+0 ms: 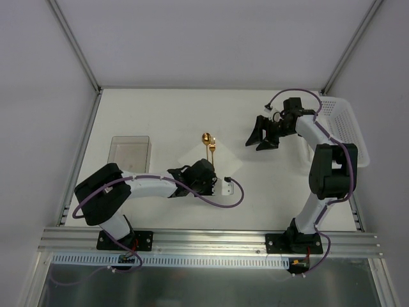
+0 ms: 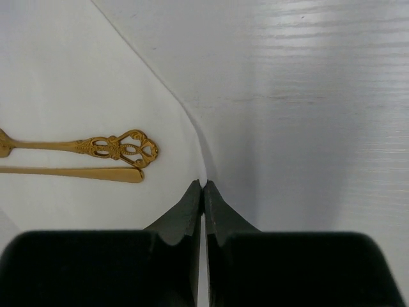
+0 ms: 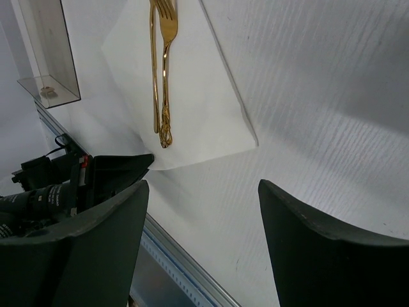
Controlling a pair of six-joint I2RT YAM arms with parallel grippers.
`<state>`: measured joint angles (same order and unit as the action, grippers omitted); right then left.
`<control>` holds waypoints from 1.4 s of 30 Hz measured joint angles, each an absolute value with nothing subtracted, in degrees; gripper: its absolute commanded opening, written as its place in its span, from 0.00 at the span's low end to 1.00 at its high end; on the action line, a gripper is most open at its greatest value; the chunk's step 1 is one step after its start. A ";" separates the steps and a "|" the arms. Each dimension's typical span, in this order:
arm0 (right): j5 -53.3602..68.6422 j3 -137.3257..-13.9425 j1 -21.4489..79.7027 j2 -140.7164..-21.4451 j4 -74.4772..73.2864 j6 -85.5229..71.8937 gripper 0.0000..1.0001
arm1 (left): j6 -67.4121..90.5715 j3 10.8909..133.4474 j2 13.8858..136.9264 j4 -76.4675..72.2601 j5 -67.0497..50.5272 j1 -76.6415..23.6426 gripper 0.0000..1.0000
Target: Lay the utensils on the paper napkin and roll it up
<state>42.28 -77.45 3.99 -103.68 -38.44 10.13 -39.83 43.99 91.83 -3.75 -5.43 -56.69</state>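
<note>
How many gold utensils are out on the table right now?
2. A fork and a spoon lie side by side, roughly parallel, on the paper napkin. No others are visible.

The paper napkin [image 1: 229, 164] is a thin white square, spread flat and turned like a diamond. One edge lifts and curls where my left claw [image 2: 203, 187] pinches it between closed fingertips. On it lie the gold fork [image 3: 166, 57] and spoon [image 1: 206, 137], parallel and close together, heads toward the far corner and handles toward me. The fork's handle ends in open scrollwork; the spoon's is plain.
</note>
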 measured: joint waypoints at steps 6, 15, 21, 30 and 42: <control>42.33 -77.47 3.92 -103.68 -39.48 10.81 0.72 | -37.85 44.47 90.80 -1.37 -7.75 -59.29 0.00; 42.48 -77.47 3.73 -103.70 -41.69 12.86 0.71 | -34.04 49.78 91.72 4.51 -10.66 -58.39 0.00; 42.85 -77.80 3.73 -104.53 -43.42 13.89 0.69 | -32.12 54.17 94.17 6.48 -12.45 -56.23 0.00; 44.23 -78.15 3.73 -106.89 -44.82 14.52 0.63 | -29.95 58.15 97.14 8.12 -14.37 -52.60 0.00; 46.28 -78.17 4.16 -108.95 -45.76 14.70 0.55 | -27.83 62.24 100.36 9.04 -15.22 -49.50 0.00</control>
<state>46.28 -78.17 4.16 -108.95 -45.76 14.70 -27.83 62.24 100.36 9.04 -15.22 -49.50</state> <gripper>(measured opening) 0.577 0.009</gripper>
